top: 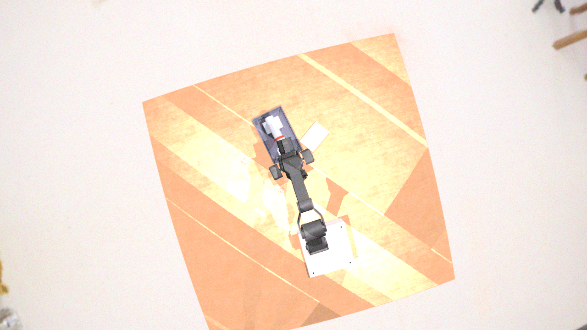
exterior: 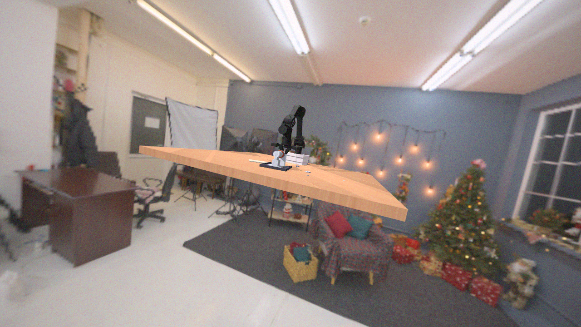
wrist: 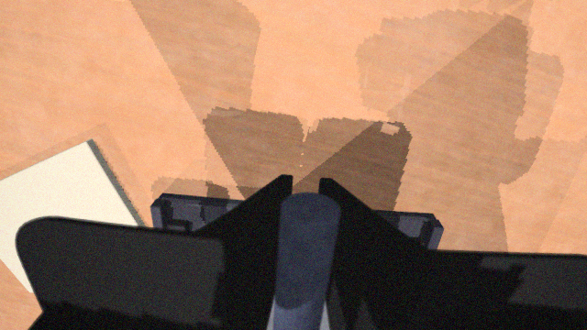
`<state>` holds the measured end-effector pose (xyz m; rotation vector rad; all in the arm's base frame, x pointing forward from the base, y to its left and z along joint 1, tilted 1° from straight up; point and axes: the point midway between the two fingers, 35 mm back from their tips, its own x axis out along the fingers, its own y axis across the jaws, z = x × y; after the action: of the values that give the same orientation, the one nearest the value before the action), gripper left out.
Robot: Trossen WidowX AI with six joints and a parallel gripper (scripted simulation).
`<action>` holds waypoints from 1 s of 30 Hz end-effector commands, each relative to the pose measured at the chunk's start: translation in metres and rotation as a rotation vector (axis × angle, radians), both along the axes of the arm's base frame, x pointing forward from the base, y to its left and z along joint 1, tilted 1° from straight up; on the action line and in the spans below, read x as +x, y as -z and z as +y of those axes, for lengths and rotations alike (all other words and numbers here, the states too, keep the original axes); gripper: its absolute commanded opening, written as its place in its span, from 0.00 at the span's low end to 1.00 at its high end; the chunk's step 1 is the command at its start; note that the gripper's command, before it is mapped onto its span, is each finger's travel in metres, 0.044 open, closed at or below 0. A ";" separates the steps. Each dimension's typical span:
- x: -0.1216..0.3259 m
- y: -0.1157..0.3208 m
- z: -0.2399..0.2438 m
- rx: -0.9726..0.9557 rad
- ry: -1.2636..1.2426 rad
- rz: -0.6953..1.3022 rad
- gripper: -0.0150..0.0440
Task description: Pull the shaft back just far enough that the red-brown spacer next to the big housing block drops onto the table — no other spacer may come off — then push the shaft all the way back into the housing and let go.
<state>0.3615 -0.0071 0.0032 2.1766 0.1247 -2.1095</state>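
Observation:
The big pale housing block point(top: 272, 123) point(exterior: 278, 156) stands in the dark tray point(top: 287, 123) point(exterior: 268, 165) point(wrist: 424, 225). The red-brown spacer point(top: 279, 138) point(exterior: 283, 154) shows as a thin upright band on the shaft line, between the housing and my fingers; whether it touches the housing face I cannot tell. My gripper point(top: 283, 145) point(wrist: 304, 188) is shut on the shaft point(wrist: 307, 247), whose rounded grey end shows between the fingers in the wrist view. The other spacers and supports on the shaft are mostly hidden under the gripper.
A flat white plate point(top: 314, 136) point(exterior: 258, 161) point(wrist: 64, 192) lies beside the tray. Several small rings lie on the table to the tray's other side, among them a larger ring point(top: 244, 160) and one ring point(top: 280, 191) near the arm. The white base block point(top: 334, 250) stands behind.

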 end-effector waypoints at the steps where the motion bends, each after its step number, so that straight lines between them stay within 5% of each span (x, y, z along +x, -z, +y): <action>1: -0.001 0.000 0.000 -0.002 -0.002 0.002 0.25; 30: -0.005 0.000 -0.001 -0.002 -0.002 0.002 0.25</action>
<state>0.3582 -0.0076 0.0030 2.1766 0.1246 -2.1095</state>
